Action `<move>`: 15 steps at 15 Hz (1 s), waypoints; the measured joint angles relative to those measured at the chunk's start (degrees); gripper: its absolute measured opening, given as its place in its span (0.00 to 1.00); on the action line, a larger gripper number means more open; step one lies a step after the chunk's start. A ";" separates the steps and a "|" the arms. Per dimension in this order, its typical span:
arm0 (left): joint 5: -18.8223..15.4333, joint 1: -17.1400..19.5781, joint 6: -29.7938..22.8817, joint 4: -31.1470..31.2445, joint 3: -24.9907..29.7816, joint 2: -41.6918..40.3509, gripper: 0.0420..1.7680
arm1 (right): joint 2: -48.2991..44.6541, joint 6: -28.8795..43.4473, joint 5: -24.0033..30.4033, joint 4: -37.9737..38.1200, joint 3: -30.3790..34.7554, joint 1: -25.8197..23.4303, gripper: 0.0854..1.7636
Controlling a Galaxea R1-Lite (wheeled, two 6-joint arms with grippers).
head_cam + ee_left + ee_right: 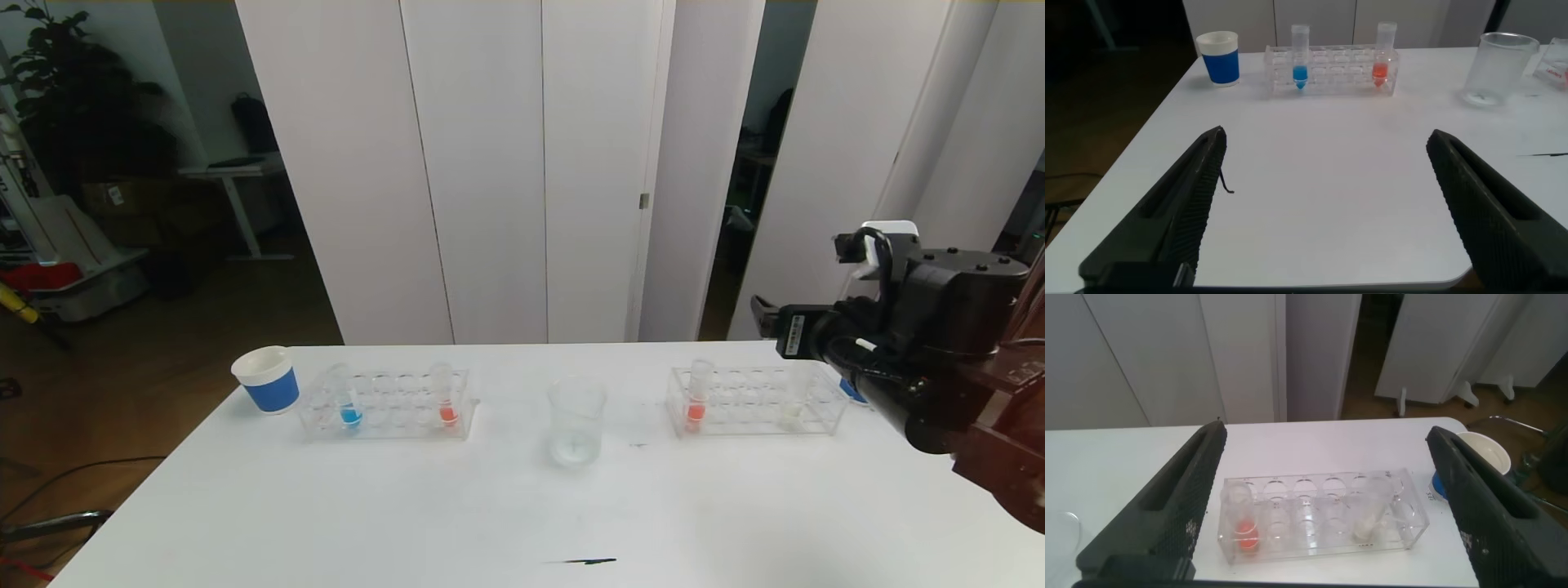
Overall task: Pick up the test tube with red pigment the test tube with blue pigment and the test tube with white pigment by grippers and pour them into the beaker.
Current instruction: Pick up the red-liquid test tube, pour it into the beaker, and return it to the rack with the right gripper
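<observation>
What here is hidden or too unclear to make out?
- Left claw: outside the head view; only its wrist view shows it, open.
- Second paper cup: mostly behind the right arm in the head view.
- Beaker: contents too faint to judge in any view.
- Test tube with white pigment: liquid level unclear through the rack.

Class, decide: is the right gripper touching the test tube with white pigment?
Apart. In the right wrist view, the open right gripper hangs above the rack, the test tube with white pigment standing untouched between its fingers.

2 racks (384,404), paper cup (268,380)
</observation>
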 joint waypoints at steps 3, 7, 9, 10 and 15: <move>0.00 0.00 0.00 0.02 0.00 -0.02 0.99 | 5.01 0.56 -0.07 -8.09 5.10 1.90 0.99; -0.02 0.00 0.00 0.00 0.00 -0.02 0.99 | 10.11 1.02 -0.16 -14.91 11.12 4.22 0.99; 0.00 0.00 0.00 0.02 0.00 -0.02 0.99 | 12.31 1.52 -0.20 -18.80 13.64 5.07 0.99; 0.00 0.00 0.00 0.00 0.00 0.00 0.99 | 13.31 1.72 -0.17 -19.92 14.53 5.38 0.99; 0.00 0.00 0.00 0.02 0.00 0.00 0.99 | 18.19 2.40 -0.24 -20.81 13.43 5.62 0.99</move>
